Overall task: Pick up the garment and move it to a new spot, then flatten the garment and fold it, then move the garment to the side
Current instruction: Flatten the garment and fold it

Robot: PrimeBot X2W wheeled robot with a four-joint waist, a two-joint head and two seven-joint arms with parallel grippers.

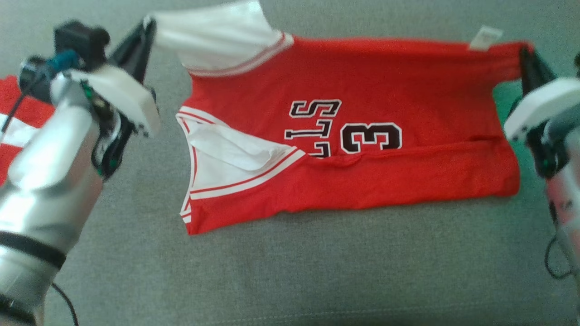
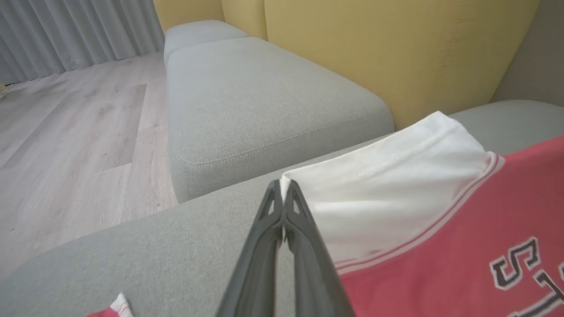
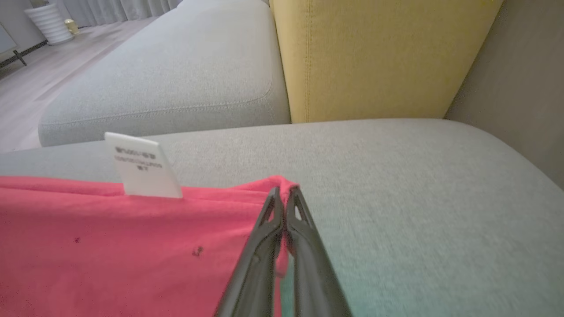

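At far L of head view, a second red-and-white cloth [image 1: 13, 113] lies on the grey sofa cushion [image 1: 290, 271], well apart from the work. Disregard.

L claw [image 1: 148, 23]: clenched on the white sleeve corner [image 1: 213, 36] of the garment [image 1: 362, 149]. L wrist view confirms: tips pressed together, white hem pinched between them.

Garment: red jersey, laid out on the cushion between my two arms. Long axis runs L to R, sleeve end at L, bottom hem at R. Print [image 1: 344, 129] reads sideways to me. Far edge is drawn near-straight between the claws. Label [image 1: 485, 37] stands up from it, just inboard of the R corner. A crease runs lengthwise along the near part, approx. parallel to the far edge.

R claw [image 1: 525, 56]: clenched on the red far-R corner. R wrist view confirms: tips together, red fabric caught between them.

Key relation for next move: both claws sit on the far edge, one per end, and the whole body of the garment lies toward me from them. Neither arm is nearer; the load is shared.

My est.: fold step in hand, task approx. midway. Next move prob. calls for both claws to travel toward me together, at equal pace, perpendicular to the long axis.

Risk: uneven travel skews the fold; the loose white sleeve may bunch.
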